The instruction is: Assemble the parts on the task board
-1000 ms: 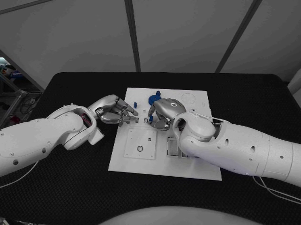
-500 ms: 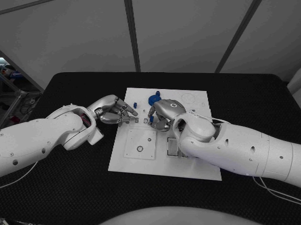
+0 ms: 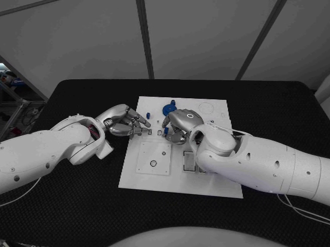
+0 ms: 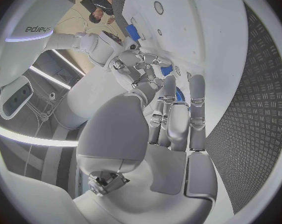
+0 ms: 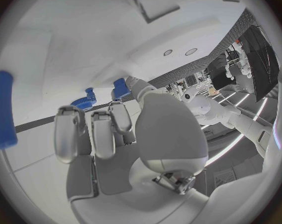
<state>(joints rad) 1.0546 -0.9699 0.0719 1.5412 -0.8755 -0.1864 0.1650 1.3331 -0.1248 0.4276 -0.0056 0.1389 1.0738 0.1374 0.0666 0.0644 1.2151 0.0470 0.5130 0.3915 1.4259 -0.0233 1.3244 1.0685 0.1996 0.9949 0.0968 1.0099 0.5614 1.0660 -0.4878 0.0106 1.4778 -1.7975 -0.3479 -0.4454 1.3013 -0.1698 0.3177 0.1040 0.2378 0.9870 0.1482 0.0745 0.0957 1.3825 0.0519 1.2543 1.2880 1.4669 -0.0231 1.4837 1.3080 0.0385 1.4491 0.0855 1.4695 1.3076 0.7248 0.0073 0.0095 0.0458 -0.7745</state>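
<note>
Head view: both hands (left (image 3: pixel 124 122), right (image 3: pixel 181 123)) over task board (image 3: pixel 209 185) — fingers curled, grasp unclear.

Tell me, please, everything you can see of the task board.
The task board is a flat white rectangular plate lying on the black table, between the two arms. It looks like matte plastic. It carries printed outlines, a few small round holes and rectangular recesses toward its near half. Small blue parts sit near its far edge. The left hand hovers at its left edge and the right hand is over its middle; whether either touches the board is unclear.
</note>
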